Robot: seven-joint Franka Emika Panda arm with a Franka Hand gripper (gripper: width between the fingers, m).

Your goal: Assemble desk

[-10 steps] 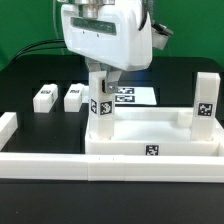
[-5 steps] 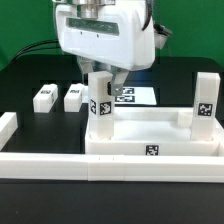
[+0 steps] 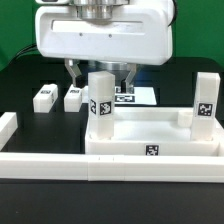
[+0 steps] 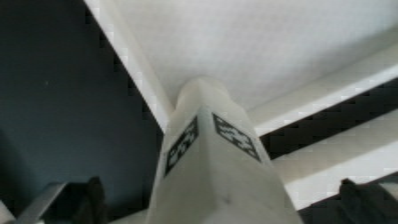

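The desk top [image 3: 125, 148] lies on the tabletop [image 3: 25, 85] against the low wall [image 3: 50, 165]. One leg [image 3: 100, 100] stands upright at its corner on the exterior view's left, and another [image 3: 205, 98] stands on the right. The end effector [image 3: 101, 74] hovers over the left leg, its fingers [image 4: 71, 200] spread wide on either side and apparently touching nothing. The sound move is to close on the same leg again, then keep turning it to screw it in.
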